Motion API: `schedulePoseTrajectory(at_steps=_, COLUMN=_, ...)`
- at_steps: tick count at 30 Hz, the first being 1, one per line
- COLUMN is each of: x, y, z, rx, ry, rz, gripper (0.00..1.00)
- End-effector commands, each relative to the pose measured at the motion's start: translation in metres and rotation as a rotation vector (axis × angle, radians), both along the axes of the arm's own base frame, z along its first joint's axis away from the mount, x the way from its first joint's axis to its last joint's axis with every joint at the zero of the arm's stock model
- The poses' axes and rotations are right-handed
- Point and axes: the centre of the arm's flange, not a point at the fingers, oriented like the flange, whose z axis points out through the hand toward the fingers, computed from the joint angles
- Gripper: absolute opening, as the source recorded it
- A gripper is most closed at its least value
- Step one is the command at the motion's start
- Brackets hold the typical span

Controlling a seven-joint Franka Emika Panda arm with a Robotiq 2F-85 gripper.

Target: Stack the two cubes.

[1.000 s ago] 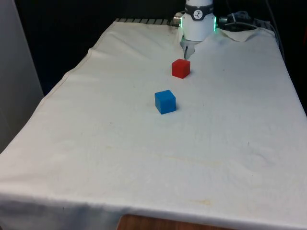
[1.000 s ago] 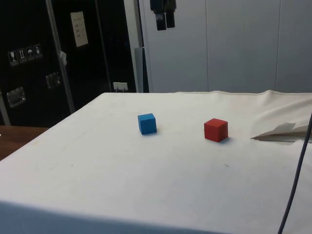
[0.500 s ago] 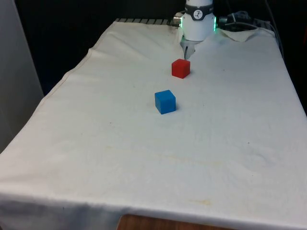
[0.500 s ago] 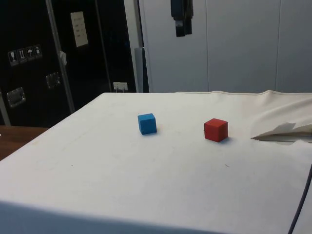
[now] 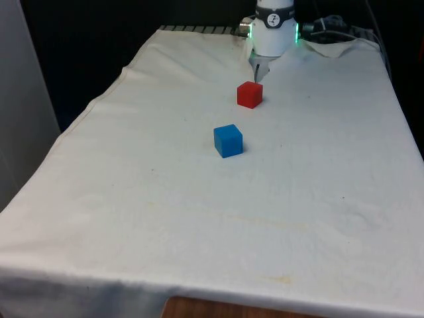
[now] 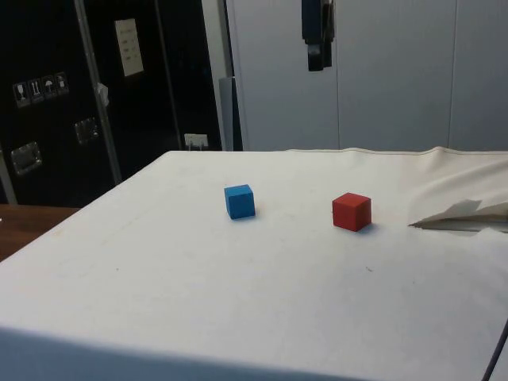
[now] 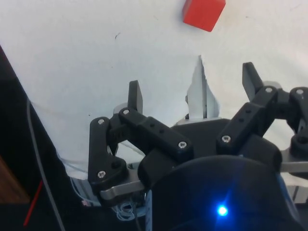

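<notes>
The black two-finger gripper hangs high above the table's white cloth, fingers pointing straight down, well above the small red cube and a little to its blue-cube side in the side view; in the wrist view its two black fingers stand spread wide apart with nothing between them, the gripper looking down on bare cloth with the red cube lying ahead of the fingertips. The red cube sits flat on the cloth near the arm's white base, one corner turned toward the side camera, and being a cube it has no long axis to speak of. The small blue cube rests flat on the cloth too, well apart from the red cube on the side away from the base, also turned slightly askew. Neither cube is on the other. Beyond the red cube, toward the base, the cloth rises in a crumpled fold. Nothing lies between the two cubes, and nothing stands between the gripper and the red cube
</notes>
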Motion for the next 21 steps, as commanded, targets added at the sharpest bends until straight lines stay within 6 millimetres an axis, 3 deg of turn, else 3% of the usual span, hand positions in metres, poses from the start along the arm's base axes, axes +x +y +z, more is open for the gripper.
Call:
schedulePoseTrajectory(at_steps=1, x=-0.004, y=-0.001, z=-0.003, rx=-0.002, ry=-0.011, rz=0.0, gripper=1.0)
schedulePoseTrajectory(at_steps=21, x=-0.022, y=-0.002, z=-0.045, rx=-0.036, ry=-0.005, rz=-0.042, gripper=1.0)
